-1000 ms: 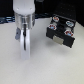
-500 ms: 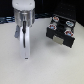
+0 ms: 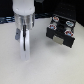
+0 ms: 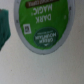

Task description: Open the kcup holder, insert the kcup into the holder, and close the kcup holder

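The kcup [image 4: 43,22] fills much of the wrist view, showing its round green lid with white lettering and a whitish rim, lying on the pale table. My gripper [image 3: 23,54] hangs on the white arm at the exterior view's left, fingers pointing down close to the table. The kcup is hidden there by the fingers. No fingers show in the wrist view, so I cannot tell how the jaws stand. The kcup holder [image 3: 61,31], a black boxy unit with round light spots on its upper face, stands at the exterior view's right, apart from the gripper.
A green shape [image 4: 4,25] sits beside the kcup at the edge of the wrist view. The pale table [image 3: 50,65] spreads around the gripper and the holder. A dark background lies behind the table.
The gripper has shifted only slightly above the table. The holder has not moved.
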### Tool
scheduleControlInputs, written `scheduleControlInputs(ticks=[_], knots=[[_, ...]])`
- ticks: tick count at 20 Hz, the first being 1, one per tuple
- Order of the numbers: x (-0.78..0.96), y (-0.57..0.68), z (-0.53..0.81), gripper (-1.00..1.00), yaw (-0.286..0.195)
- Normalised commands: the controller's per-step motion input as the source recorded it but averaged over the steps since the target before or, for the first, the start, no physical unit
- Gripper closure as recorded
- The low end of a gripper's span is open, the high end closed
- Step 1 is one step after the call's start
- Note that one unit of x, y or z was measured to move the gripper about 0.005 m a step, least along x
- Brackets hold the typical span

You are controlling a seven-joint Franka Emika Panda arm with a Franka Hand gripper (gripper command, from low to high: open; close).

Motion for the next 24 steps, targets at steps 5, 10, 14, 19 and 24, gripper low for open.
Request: scheduleControlInputs(ticks=[5,10,14,19,24], knots=[[0.07,-0.16,-0.27,-1.0,-0.242],[0.02,-0.01,0.02,1.0,-0.151],[0.03,0.0,0.1,1.0,-0.043],[0.03,-0.01,0.19,1.0,-0.043],[0.05,0.04,0.39,1.0,-0.046]])
